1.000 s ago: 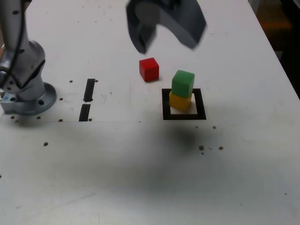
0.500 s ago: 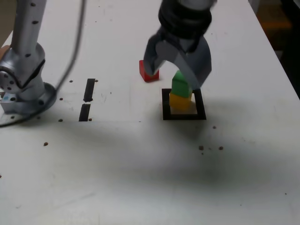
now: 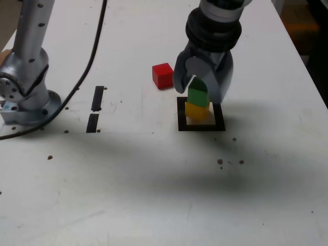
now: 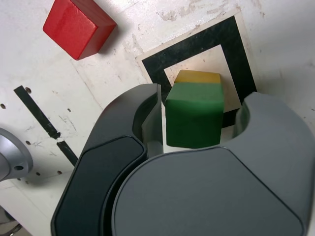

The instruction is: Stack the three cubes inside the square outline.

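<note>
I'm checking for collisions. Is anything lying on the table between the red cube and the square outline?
Nothing visible does: bare table separates the red cube from the square outline. The gripper straddles the green cube stacked there.

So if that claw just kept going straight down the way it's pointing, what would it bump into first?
Most likely the green cube: the gripper points down with its jaws either side of it, atop the yellow cube. Whether the jaws already touch it is unclear.

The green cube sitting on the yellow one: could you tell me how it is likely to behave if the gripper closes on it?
The green cube looks solid with flat, sharp-edged faces, so it is probably stiff and unlikely to roll. It merely rests on the yellow cube, so an uneven squeeze from the gripper could slide or topple it.
</note>
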Available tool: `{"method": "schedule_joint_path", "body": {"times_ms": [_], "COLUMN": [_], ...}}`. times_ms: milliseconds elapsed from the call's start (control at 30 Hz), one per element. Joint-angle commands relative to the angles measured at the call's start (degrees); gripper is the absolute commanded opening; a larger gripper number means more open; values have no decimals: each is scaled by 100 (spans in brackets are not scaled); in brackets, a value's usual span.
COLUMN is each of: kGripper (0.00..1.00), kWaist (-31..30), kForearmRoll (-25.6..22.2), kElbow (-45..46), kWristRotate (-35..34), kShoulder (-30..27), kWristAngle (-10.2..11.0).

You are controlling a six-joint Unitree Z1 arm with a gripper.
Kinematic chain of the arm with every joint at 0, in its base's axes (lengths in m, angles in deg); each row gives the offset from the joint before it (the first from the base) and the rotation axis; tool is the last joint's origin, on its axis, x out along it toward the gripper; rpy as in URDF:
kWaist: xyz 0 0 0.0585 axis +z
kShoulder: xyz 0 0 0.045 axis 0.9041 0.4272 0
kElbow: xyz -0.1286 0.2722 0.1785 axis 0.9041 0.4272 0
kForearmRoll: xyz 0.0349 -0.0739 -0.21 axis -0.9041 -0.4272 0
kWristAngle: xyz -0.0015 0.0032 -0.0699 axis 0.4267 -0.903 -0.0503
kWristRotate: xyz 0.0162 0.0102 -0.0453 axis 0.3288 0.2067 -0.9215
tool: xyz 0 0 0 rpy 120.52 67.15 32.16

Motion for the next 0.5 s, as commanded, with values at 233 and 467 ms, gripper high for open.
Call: {"method": "schedule_joint_path", "body": {"times_ms": [233,467], "kGripper": [10,7], "kWaist": [47,179], "kForearmRoll": [82,-84], "kElbow": [61,-139], "kWristRotate": [-57,-216], "kShoulder": [-107,-483], "kWristAngle": [23,206]}}
